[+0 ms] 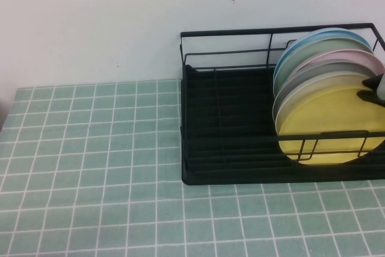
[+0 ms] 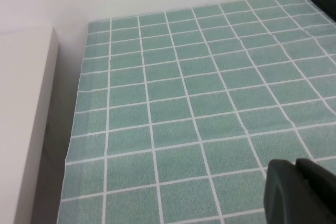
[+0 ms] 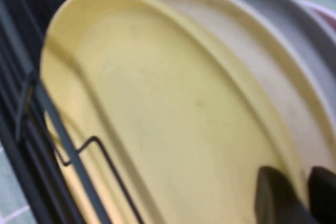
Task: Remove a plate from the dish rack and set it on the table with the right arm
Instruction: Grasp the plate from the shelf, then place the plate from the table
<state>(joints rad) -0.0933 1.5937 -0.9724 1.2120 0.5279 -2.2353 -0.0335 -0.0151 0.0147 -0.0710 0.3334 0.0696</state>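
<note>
The right gripper (image 3: 294,195) sits at the rim of the yellow plate (image 3: 157,129), one finger on each side of the edge, astride it; whether they pinch it tight cannot be told; the plate stands on edge at the front of a row of plates in the black dish rack (image 1: 228,130), a cream plate (image 3: 252,61) just behind the fingers. The left gripper (image 2: 302,192) hovers low over bare green table (image 2: 184,103), well apart from the rack; its fingers cannot be judged.
</note>
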